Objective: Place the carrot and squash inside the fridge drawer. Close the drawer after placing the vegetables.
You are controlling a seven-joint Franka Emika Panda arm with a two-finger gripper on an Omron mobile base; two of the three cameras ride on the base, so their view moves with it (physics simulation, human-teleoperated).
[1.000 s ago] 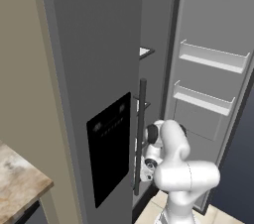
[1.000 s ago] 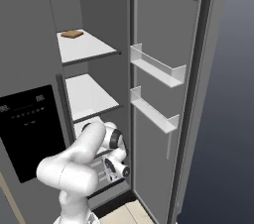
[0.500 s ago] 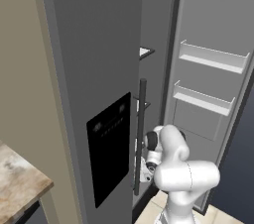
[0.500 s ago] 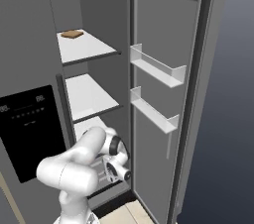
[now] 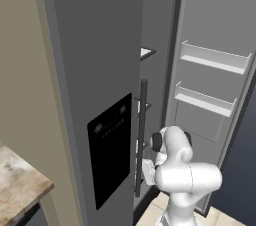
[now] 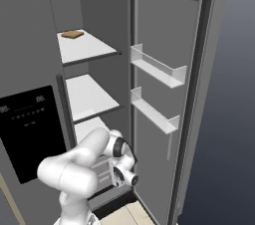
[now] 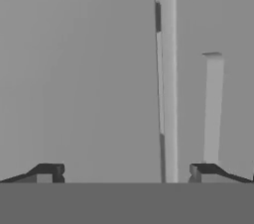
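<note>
Dark grey steel is making up the fridge (image 5: 95, 70), whose right door (image 6: 169, 94) is standing wide open. Two pale bins (image 6: 158, 67) are hanging on the inside of that door, one above the other. Inside the fridge, two flat white shelves (image 6: 84, 47) are showing clearly, and a third light surface is peeking out below them behind the arm. One small brown item (image 6: 72, 34) is lying on the top shelf, toward the back. One black dispenser panel (image 5: 110, 145) is sitting in the closed left door, and one long dark handle (image 5: 141, 135) is running down beside it.

The arm is reaching low into the open compartment. The gripper (image 7: 126, 172) is holding its two fingertips (image 7: 48, 172) far apart, with nothing between them, and is facing flat grey surfaces at close range. The drawer (image 6: 102, 175) is lying low in the fridge, mostly hidden behind the arm; whether it is pulled out I cannot tell. One stone counter corner (image 5: 20, 182) is showing at lower left.
</note>
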